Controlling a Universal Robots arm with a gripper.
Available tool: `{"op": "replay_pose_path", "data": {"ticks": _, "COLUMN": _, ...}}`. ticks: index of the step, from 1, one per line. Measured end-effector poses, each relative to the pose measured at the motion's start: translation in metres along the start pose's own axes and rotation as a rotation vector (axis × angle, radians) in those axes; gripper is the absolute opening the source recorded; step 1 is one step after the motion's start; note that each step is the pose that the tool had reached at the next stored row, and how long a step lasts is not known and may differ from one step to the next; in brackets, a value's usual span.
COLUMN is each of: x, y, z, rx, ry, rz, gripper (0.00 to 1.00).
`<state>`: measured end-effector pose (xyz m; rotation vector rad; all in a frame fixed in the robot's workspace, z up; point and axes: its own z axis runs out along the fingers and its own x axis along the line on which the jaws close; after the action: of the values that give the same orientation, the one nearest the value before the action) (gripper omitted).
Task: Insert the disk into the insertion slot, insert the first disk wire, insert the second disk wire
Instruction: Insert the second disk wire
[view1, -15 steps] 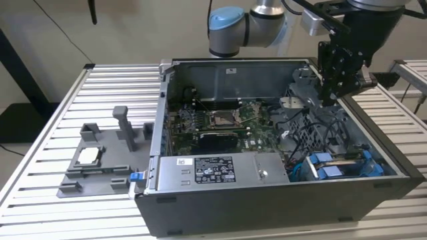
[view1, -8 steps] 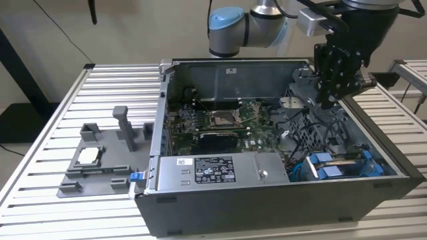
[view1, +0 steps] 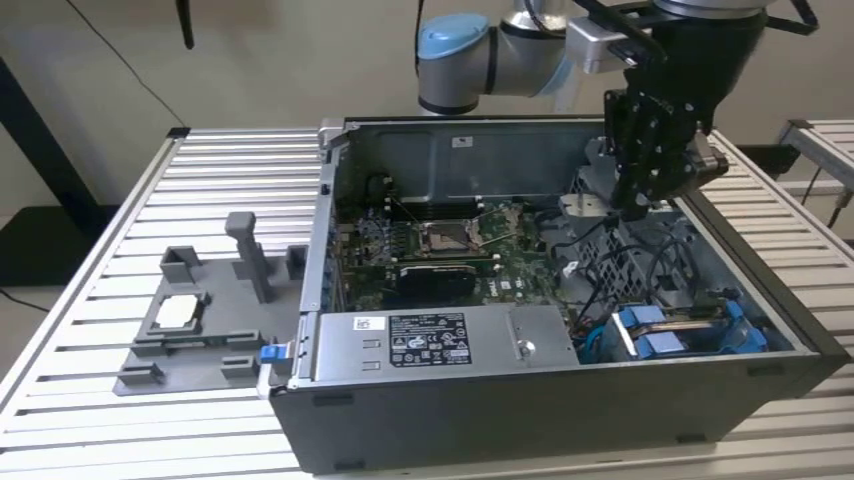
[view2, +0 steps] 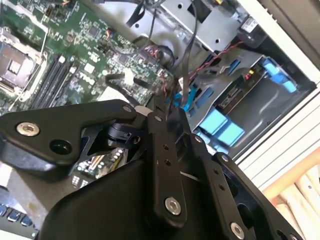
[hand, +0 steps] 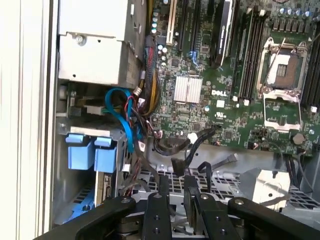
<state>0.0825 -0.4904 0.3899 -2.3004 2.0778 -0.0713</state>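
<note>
Exterior view, its left to its right. On the slatted desk (view1: 80, 330) a grey fixture (view1: 200, 330) stands beside the open computer case (view1: 534, 430), well apart from the work; we take it for a parking jig for parts. Inside the case the motherboard (view1: 427, 245) lies flat, and the power supply (view1: 414, 340) sits along the near wall. Further right the pincer (view1: 638, 205) hangs tip-down over the perforated drive cage (view1: 627, 265), between board and bay. It is slightly open and holding nothing. At the exterior view's right the disk (view1: 661, 337) sits in the insertion slot (view2: 272, 107) with its blue carrier tabs facing out, presumably so they can latch. We judge the disk step done. In the first wrist view a blue cable (hand: 122, 112) loops down beside the tabs toward a bundle of black cables (hand: 170, 145) just ahead of the pincer. Whether either wire is seated is hidden. The pincer's place over these cables suggests the wire step is in hand.
</note>
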Motion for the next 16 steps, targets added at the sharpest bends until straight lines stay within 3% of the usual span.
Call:
{"op": "replay_pose_path", "data": {"ticks": 6, "x": -0.0016, "y": 0.0157, "z": -0.0004, "rx": -0.0001, "ry": 0.0013, "rz": -0.010, "gripper": 0.27}}
{"op": "replay_pose_path", "data": {"ticks": 11, "x": -0.0022, "y": 0.0200, "z": 0.0035, "rx": 0.0010, "ry": 0.0032, "rz": -0.015, "gripper": 0.27}}
{"op": "replay_pose_path", "data": {"ticks": 16, "x": -0.0022, "y": 0.0202, "z": 0.0056, "rx": 0.0066, "ry": 0.0030, "rz": -0.028, "gripper": 0.27}}
